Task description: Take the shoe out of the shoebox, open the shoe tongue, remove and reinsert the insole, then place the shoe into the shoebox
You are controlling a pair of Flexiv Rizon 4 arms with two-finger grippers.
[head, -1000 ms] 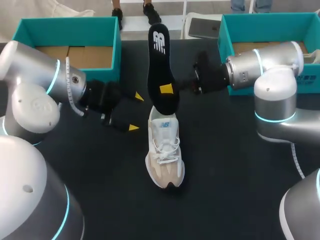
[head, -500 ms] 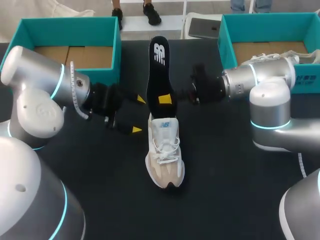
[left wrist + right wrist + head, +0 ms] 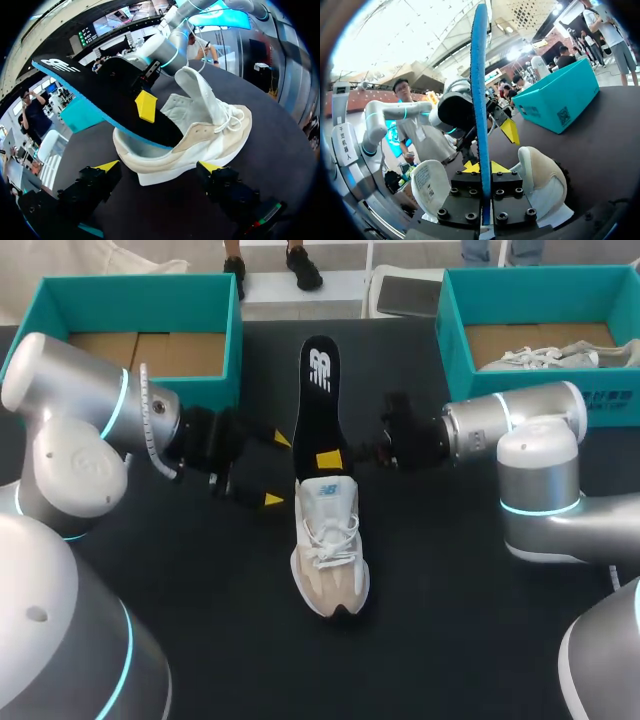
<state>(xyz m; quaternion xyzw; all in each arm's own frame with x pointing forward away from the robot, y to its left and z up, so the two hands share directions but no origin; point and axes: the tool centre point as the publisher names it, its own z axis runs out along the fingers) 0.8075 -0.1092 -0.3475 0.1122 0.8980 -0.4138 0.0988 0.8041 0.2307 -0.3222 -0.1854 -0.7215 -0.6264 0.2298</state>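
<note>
A white and beige shoe [image 3: 326, 545] stands on the black table with its toe toward me and its tongue [image 3: 200, 92] pulled up. My right gripper [image 3: 330, 458] is shut on a black insole [image 3: 318, 390] with a blue underside. The insole slants up and away, and its lower end sits in the shoe's opening [image 3: 150, 132]. In the right wrist view the insole [image 3: 480, 95] shows edge-on between my right gripper's [image 3: 482, 169] fingers. My left gripper [image 3: 273, 468] stands open just left of the shoe's heel. In its own view the left gripper [image 3: 159, 167] has the shoe [image 3: 200, 137] ahead of it, untouched.
A teal shoebox [image 3: 232, 335] stands at the back left. A second teal box [image 3: 450, 335] at the back right holds another pale shoe [image 3: 555, 355]. Bare table [image 3: 450, 630] lies in front of the shoe.
My right gripper has brought the insole down and nearer, sliding its lower end into the shoe. My left arm sank slightly early on, then held still with its gripper open.
</note>
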